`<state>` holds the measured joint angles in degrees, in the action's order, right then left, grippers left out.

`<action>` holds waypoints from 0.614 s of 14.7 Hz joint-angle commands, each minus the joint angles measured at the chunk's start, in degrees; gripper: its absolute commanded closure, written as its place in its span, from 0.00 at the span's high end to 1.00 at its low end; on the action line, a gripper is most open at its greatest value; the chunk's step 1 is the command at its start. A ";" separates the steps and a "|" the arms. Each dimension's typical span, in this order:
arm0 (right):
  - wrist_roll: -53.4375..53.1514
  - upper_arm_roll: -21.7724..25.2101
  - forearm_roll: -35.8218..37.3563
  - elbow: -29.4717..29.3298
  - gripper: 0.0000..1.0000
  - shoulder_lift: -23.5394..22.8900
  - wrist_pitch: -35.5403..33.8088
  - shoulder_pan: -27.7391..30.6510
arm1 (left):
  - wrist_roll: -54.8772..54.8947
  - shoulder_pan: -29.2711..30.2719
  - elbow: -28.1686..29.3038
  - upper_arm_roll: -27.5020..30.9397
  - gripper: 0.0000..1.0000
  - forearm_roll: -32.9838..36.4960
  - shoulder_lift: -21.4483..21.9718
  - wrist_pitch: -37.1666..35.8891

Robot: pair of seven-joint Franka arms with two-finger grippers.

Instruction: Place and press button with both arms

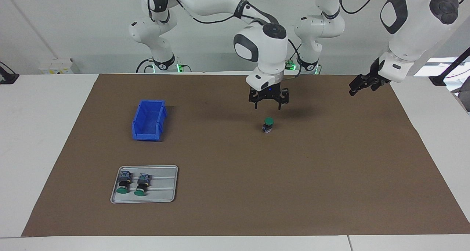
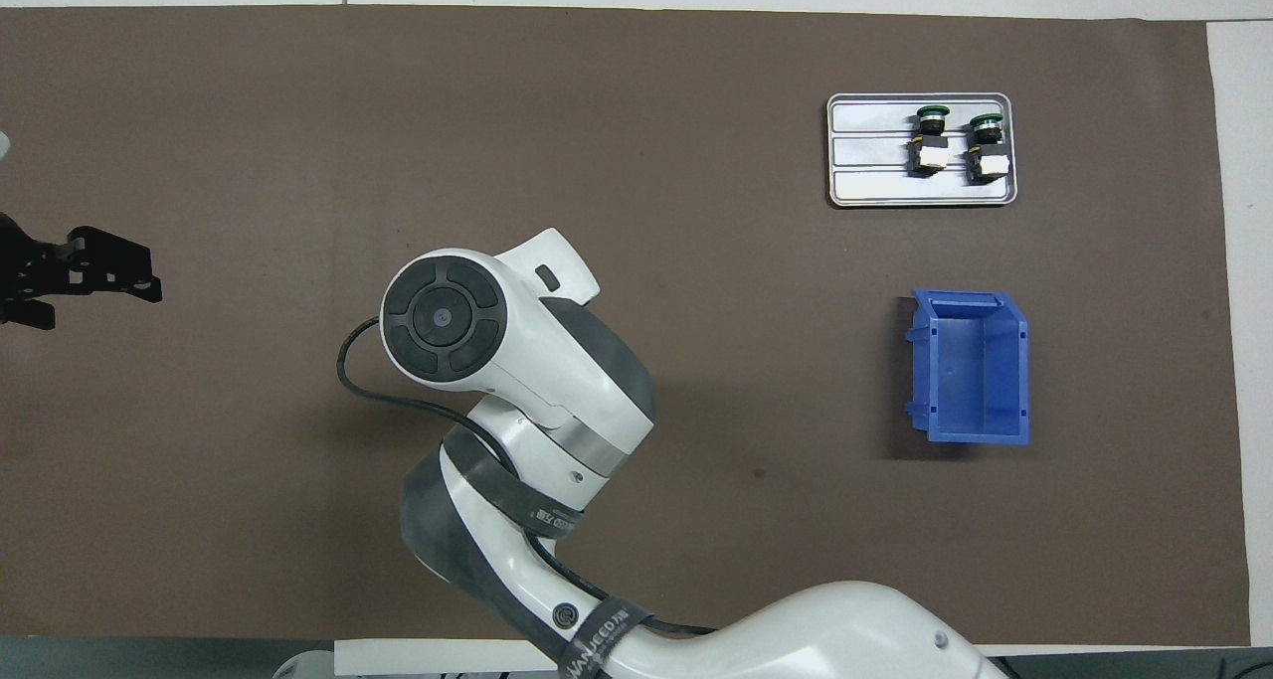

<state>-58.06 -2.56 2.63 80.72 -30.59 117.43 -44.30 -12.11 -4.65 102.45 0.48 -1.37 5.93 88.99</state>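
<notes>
Facing view: button (image 1: 268,125) stands upright on the tabletop (image 1: 330,162) — right gripper (image 1: 268,103) hovers above, fingers open; left gripper (image 1: 358,87) waits open. We judge grasping the button comes next.

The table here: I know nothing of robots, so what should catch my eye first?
First, the right gripper, open, hanging just above a lone green-capped button that stands upright mid-mat. The left gripper waits, open, in the air over the left arm's end of the mat. Toward the right arm's end sit a blue bin and, farther from the robots, a metal tray with two more buttons lying in it.
</notes>
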 commanded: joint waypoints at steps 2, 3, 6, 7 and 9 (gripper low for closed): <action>-1.37 0.19 3.59 -1.01 0.99 -3.24 6.14 -0.78 | 0.33 0.26 -7.69 -0.56 1.00 1.28 -0.82 -7.07; -0.05 0.02 5.61 0.57 0.99 -3.24 6.76 -0.78 | 0.42 0.26 -8.31 -0.39 1.00 1.19 -0.83 -7.60; 3.28 -0.25 6.07 3.20 0.99 -2.90 8.95 -0.78 | 0.42 0.34 -10.06 -0.30 1.00 0.58 -1.27 -8.66; 5.91 -0.42 5.99 4.52 0.99 -2.63 9.74 -0.78 | 0.50 0.34 -10.68 -0.30 1.00 0.49 -1.53 -8.75; 9.08 -1.30 5.99 6.81 0.99 -2.37 11.76 -0.26 | 0.59 0.34 -10.60 -0.21 1.00 1.01 -2.06 -8.05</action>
<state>-52.06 -2.76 7.84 83.74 -34.38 126.57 -45.37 -12.11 -4.65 93.99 0.43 -1.30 5.47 82.33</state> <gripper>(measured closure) 0.009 0.000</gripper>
